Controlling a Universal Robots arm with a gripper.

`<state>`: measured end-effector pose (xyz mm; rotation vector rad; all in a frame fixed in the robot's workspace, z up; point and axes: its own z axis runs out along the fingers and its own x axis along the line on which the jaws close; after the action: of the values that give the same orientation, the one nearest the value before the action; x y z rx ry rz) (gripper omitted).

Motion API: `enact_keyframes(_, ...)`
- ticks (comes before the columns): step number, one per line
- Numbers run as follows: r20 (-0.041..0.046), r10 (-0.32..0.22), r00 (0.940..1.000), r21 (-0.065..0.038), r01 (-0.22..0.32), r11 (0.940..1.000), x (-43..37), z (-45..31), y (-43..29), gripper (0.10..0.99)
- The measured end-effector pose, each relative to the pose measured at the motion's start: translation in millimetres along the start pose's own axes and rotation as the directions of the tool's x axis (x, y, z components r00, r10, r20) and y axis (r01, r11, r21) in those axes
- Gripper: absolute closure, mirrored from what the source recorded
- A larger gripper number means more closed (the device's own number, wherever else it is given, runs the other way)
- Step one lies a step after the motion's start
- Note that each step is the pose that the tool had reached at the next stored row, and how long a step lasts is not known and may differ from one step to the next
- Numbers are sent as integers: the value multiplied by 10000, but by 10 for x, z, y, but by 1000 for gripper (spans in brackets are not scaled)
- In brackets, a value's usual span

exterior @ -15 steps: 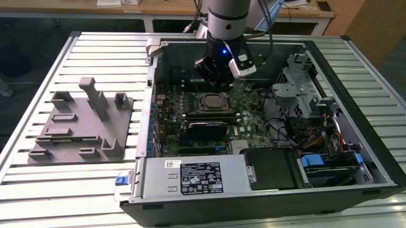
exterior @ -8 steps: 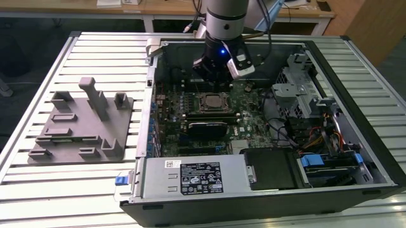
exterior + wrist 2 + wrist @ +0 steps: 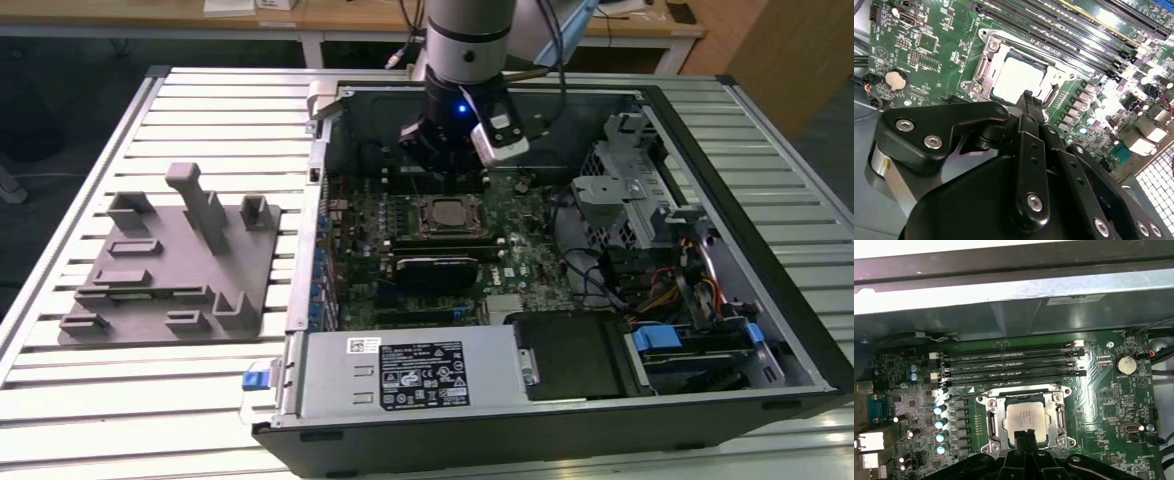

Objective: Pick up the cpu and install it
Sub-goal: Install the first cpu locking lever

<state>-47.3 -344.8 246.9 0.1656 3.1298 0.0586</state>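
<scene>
One cpu (image 3: 445, 213) seated in motherboard socket (image 3: 990, 420); gripper (image 3: 447, 165) at its 12 o'clock in exterior view, fingers (image 3: 1029, 105) pressed together, empty.

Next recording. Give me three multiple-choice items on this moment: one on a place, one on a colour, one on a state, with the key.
1. Where does the cpu lie?
A) in the motherboard socket
B) on the grey fixture
C) on the power supply

2. What colour is the motherboard?
A) blue
B) green
C) red

3. How do the fingers of the tool stand?
A) spread wide
B) clamped on the cpu
C) shut together, empty

Key:
1 A: both wrist views show the cpu flat inside the socket's metal frame.
2 B: the board is green around the socket.
3 C: the fingertips meet near the cpu's edge with nothing between them.
</scene>
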Motion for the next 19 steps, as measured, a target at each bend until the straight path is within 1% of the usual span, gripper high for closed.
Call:
enact_keyframes(10,0,0,10000,0,0,10000,95,-1,-10,980)
enact_keyframes(13,0,-1,10000,0,1,10000,144,-1,-15,980)
enact_keyframes(19,0,-1,10000,0,1,10000,283,-3,-30,980)
